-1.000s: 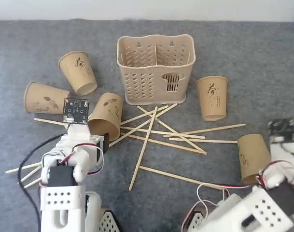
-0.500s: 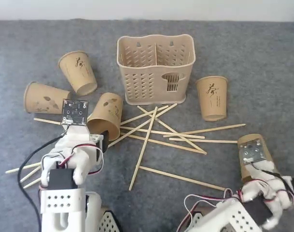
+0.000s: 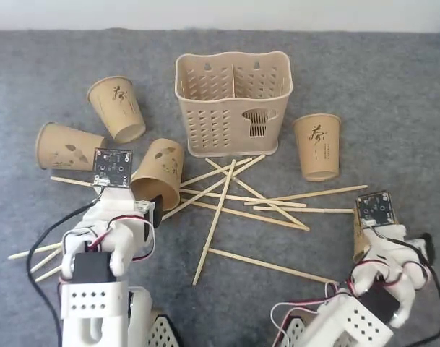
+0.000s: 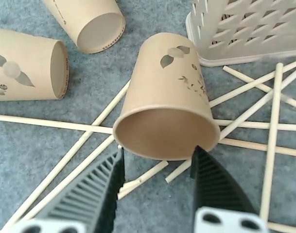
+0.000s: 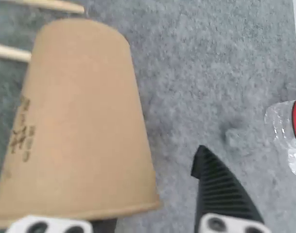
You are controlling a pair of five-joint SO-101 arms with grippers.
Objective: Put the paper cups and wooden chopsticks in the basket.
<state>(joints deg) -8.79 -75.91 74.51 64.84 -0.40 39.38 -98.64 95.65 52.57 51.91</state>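
Five paper cups lie tipped over around the basket [image 3: 233, 101]: two to its left [image 3: 117, 108], one to its right [image 3: 318, 146], a front-left cup [image 4: 167, 97] and a front-right cup [image 5: 75, 121]. Chopsticks [image 3: 241, 195] lie crossed in front of the basket. The left gripper [image 4: 157, 150] is spread, its jaws on either side of the front-left cup's rim. The right gripper [image 5: 148, 184] is spread at the front-right cup's rim.

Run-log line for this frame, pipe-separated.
left tool open, at mouth of middle cup | right tool open, at near-right cup | basket upright, no cups in it | chopsticks loose on carpet
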